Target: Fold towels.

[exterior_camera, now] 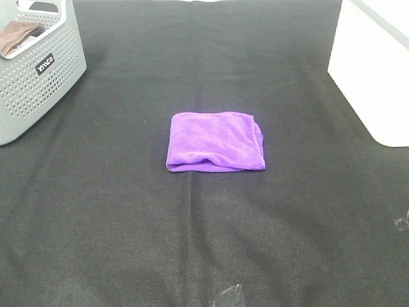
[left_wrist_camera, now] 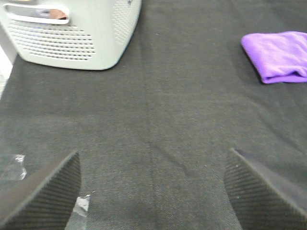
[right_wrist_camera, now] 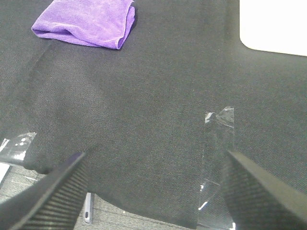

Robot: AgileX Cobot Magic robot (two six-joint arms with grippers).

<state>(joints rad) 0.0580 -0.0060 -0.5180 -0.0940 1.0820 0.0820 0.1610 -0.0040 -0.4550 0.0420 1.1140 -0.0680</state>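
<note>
One purple towel [exterior_camera: 215, 141] lies folded — long axis running left-right.

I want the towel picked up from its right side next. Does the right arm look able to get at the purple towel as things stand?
Probably yes. The right gripper is open and holds nothing, and only bare black table cover lies between it and the folded purple towel. The white bin stands off to the side.

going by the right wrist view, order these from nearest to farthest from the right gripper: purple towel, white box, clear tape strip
1. The clear tape strip, on the black cloth just ahead of the open right gripper, near one finger.
2. and 3. The purple towel and the white box, both far ahead on opposite sides; too close to call.
</note>
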